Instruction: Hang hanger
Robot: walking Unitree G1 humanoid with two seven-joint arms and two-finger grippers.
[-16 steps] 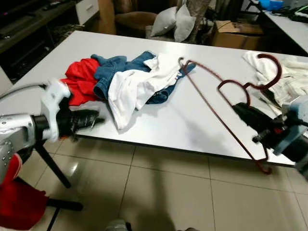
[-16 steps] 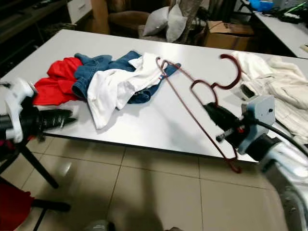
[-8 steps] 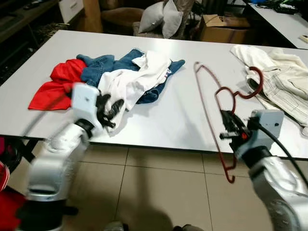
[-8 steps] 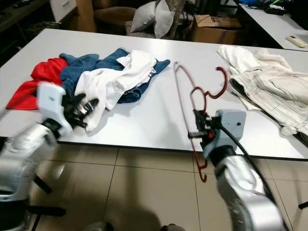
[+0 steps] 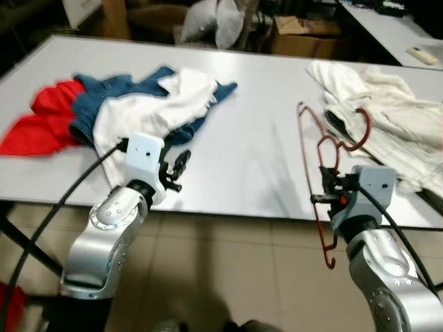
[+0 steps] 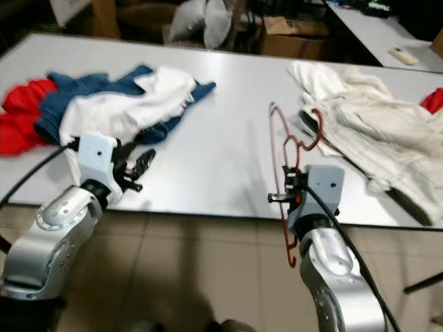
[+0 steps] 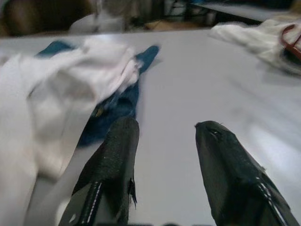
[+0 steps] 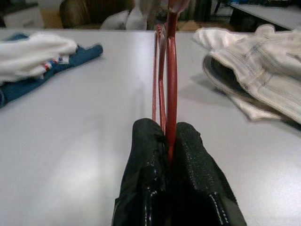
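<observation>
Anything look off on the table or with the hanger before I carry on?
The dark red wire hanger, pinched in the right gripper, stands on edge and overhangs the white table. Clothes lie in crumpled heaps: a white shirt on blue jeans. The left gripper is open.

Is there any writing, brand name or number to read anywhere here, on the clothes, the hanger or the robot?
None can be read.
White shirt: a small red and blue mark at its edge, too blurred to read.
Red hanger, held in the right hand: no lettering visible.
</observation>
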